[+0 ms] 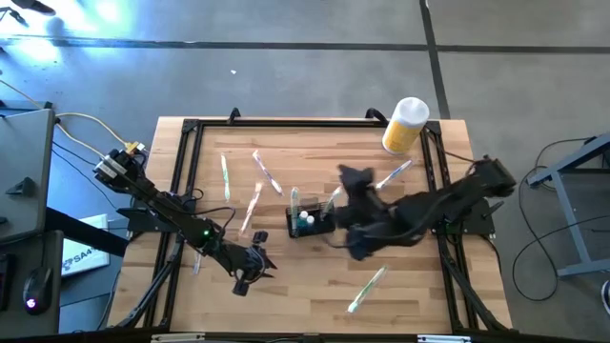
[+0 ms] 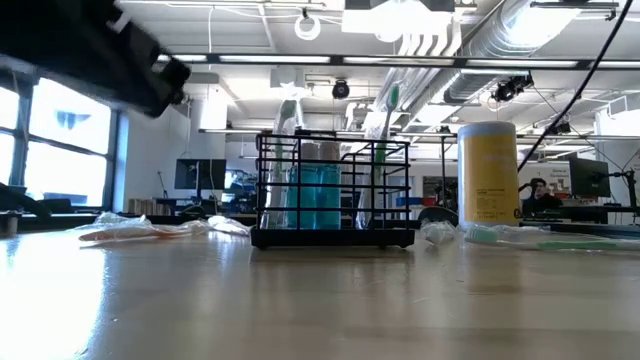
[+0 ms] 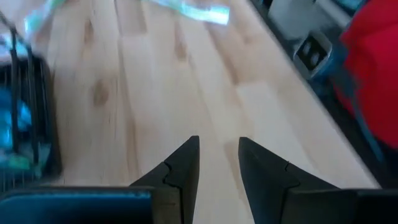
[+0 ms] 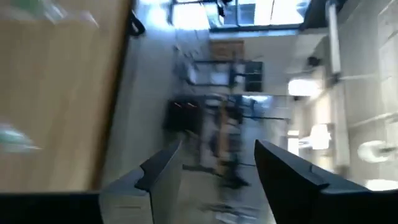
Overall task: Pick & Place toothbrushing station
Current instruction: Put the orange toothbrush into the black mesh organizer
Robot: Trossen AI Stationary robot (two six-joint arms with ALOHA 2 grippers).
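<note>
Both arms are reaching in over the bench [image 1: 410, 295], right gripper [image 4: 214, 165] spread wide and empty, left gripper [image 3: 217, 162] slightly parted near the front edge, while the toothbrushing station [image 1: 310, 222] is sitting mid-bench holding teal tubes [image 2: 315, 195] and toothbrushes [image 2: 385, 130].

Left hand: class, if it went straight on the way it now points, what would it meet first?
Probably the bare wooden table. The left hand is open and empty, angled down at the boards. The wrapped toothbrush lies farther on; depth is unclear.
</note>
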